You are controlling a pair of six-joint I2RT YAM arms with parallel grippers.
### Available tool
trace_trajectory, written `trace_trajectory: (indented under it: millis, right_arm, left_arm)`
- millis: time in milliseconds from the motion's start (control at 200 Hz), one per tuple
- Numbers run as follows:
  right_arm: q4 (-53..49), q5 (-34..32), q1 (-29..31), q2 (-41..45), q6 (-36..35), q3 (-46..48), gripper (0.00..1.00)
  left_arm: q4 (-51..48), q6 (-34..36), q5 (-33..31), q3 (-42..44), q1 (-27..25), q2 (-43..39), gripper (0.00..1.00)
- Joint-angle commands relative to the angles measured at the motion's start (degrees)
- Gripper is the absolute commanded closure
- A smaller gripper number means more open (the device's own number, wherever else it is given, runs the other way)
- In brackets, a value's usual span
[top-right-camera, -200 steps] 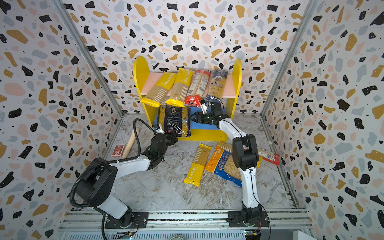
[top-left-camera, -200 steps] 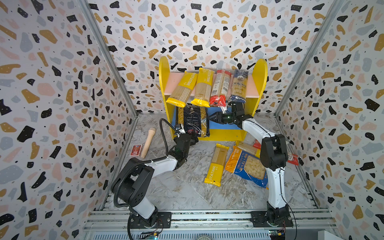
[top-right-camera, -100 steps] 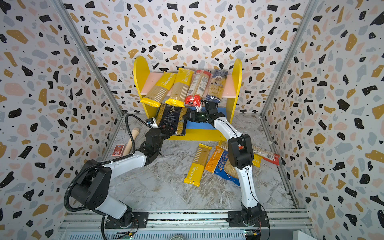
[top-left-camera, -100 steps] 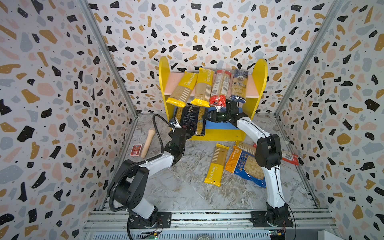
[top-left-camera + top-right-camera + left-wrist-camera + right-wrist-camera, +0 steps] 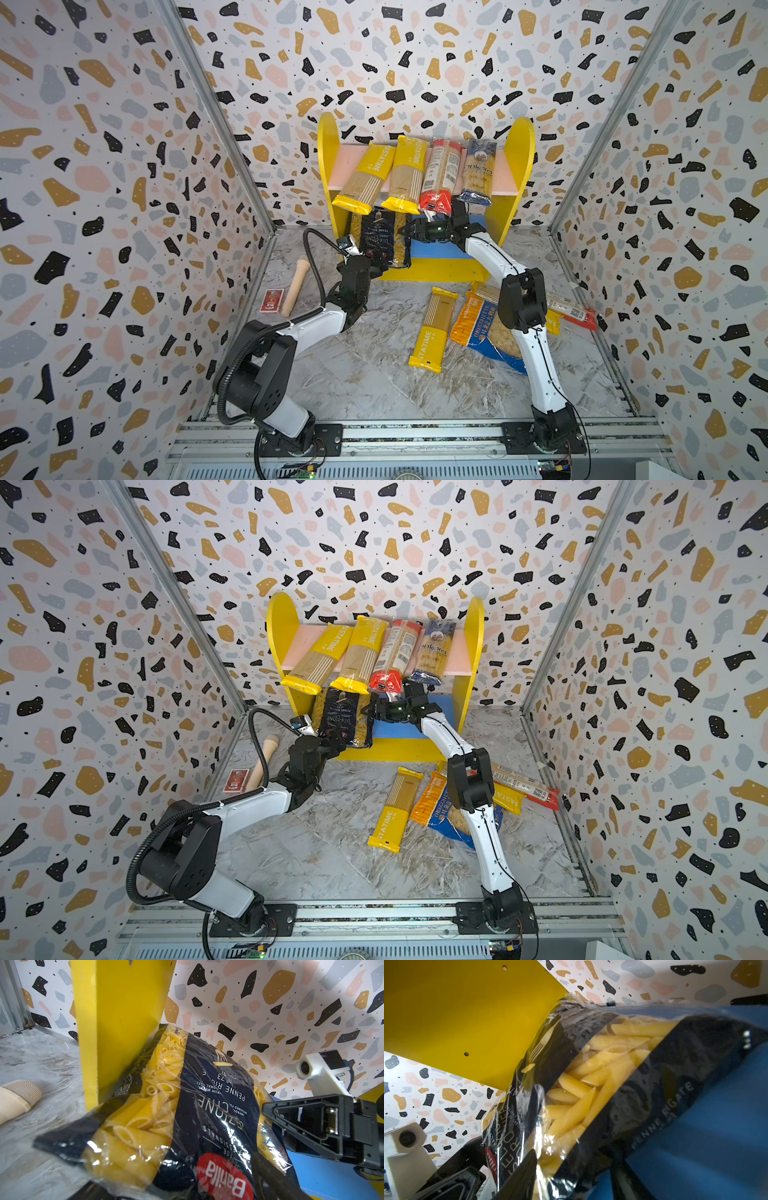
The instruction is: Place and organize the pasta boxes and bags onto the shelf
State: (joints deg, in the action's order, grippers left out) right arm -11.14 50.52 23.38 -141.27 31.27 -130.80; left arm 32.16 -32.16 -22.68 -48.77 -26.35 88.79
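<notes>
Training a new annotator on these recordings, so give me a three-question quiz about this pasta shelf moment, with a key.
1. How many packs lie on the pink upper board?
2. True or false: the right gripper touches the Barilla penne bag.
3. Which lies on the floor? A) ankara pack B) orecchiette bag C) Barilla penne bag
Key: 1. four; 2. true; 3. B

light: bright, even, overhead | shadows: soft on the surface | glare: streaks on penne bag film (both wrist views) | blur: bag's near end soft | exposure: right wrist view darker
</notes>
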Motion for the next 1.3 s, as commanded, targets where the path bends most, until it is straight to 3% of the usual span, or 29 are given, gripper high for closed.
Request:
trace_trajectory:
  millis: [0, 235, 541, 976, 1076, 1226, 1292]
  right_arm:
    - [-0.68, 0.17, 0.55, 2.3, -0.65, -1.31, 0.44]
    - [4.42, -0.27, -1.9, 11.42, -1.71, 11.35, 0.36]
    - [6.32, -0.07, -2.77, 19.28, -2.48, 19.35, 0.35]
    - [5.99, -4.33, -1.67, 34.43, -5.0, 39.0, 0.34]
    - [1.58, -11.66, -0.94, 40.89, -7.93, 45.36, 0.33]
    - [-7.83, -30.41, -0.44, 50.94, -10.04, 54.29, 0.33]
    - [-10.22, -37.54, -0.76, 55.19, -9.78, 58.9, 0.25]
  left_arm:
    - [3.98, -0.48, 0.89, 0.77, 0.29, -3.08, 0.06]
    - [2.85, -1.49, 2.68, 3.43, 0.33, -7.14, 0.05]
    - [0.34, -2.2, 3.25, 6.79, 0.33, -15.38, 0.04]
    - [-6.47, -4.89, 3.84, 12.71, 0.32, -29.39, 0.03]
    - [-8.8, -6.74, 4.66, 16.53, 0.24, -34.45, 0.02]
    - [-15.47, -8.8, 4.94, 21.08, -1.59, -41.03, 0.0]
    - [-19.22, -9.33, 5.18, 22.12, -3.04, -42.65, 0.0]
